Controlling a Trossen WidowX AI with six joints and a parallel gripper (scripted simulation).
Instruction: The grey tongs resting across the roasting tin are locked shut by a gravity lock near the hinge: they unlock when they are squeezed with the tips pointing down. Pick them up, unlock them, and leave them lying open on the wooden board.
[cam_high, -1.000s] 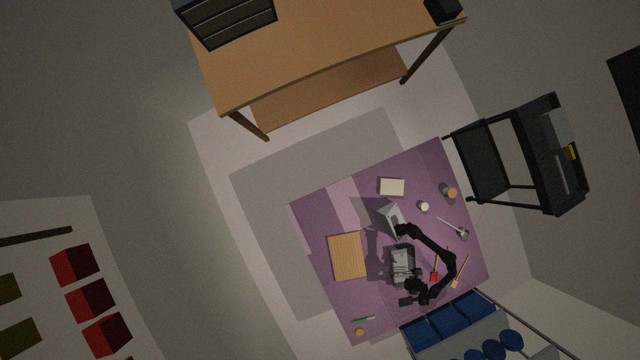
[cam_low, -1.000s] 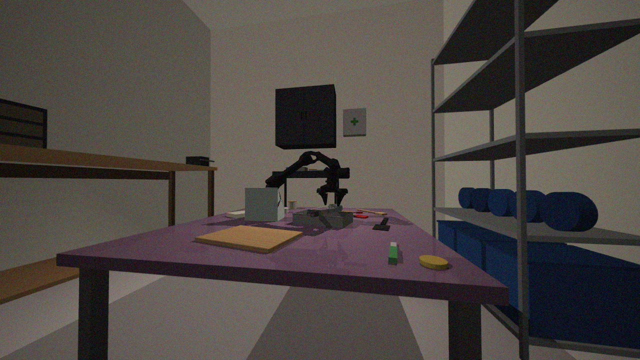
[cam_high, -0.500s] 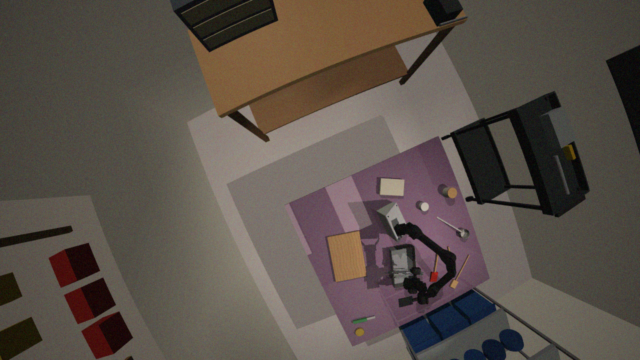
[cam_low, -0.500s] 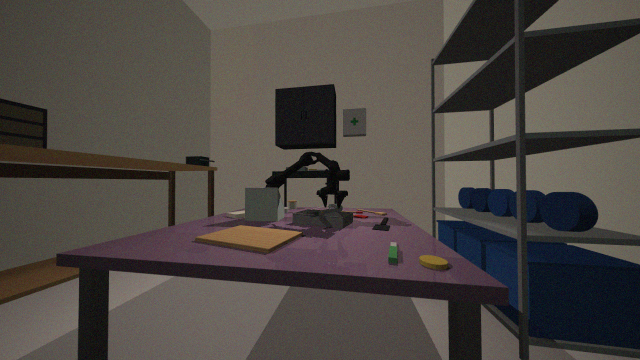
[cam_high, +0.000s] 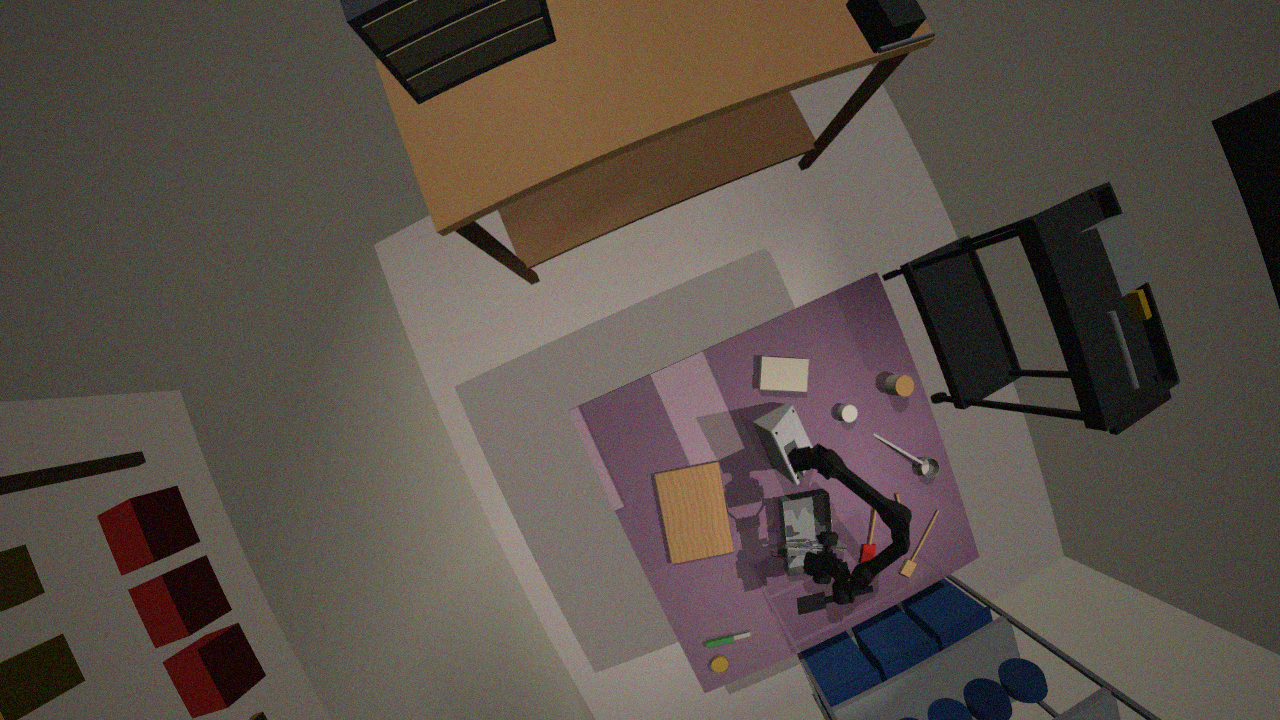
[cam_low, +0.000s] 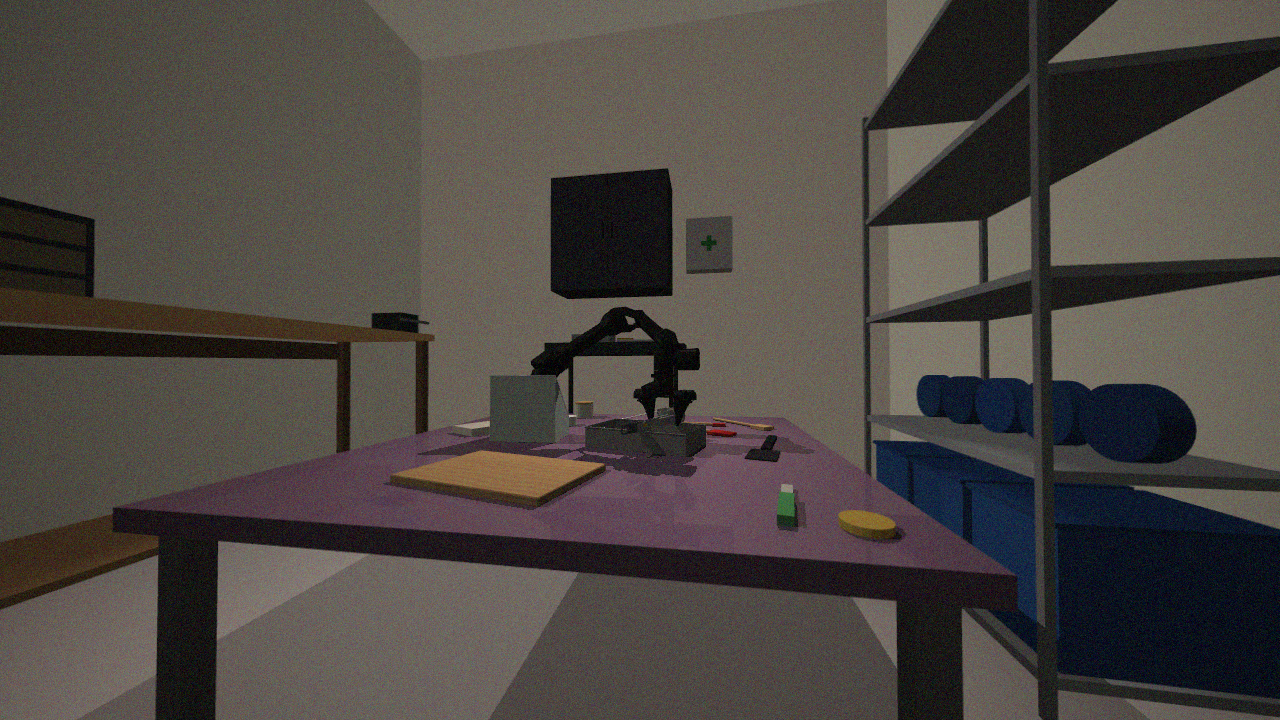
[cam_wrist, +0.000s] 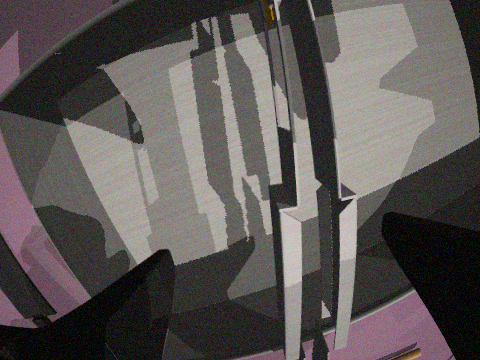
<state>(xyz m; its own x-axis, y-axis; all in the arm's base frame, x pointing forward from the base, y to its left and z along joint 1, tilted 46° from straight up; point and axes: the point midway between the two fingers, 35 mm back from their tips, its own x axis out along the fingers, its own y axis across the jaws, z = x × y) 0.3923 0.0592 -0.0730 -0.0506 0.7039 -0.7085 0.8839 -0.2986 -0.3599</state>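
On the purple desk (cam_low: 626, 514) the roasting tin (cam_wrist: 374, 107) carries the grey tongs (cam_wrist: 314, 234) across its rim, arms together, and the hand (cam_wrist: 280, 314), spread wide and empty above them, should descend squarely so both fingers straddle the paired arms before squeezing.

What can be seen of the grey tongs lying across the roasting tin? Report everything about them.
The grey metal tongs are two long flat arms lying close together, nearly parallel, so they look shut. They span the grey roasting tin from rim to rim, bridging its hollow. A small yellow part shows near their far end. Their near ends are pale, squared-off bars that overhang the rim above the purple table. The open black gripper straddles them, one finger on each side, without touching them; nothing else but the tin touches them.
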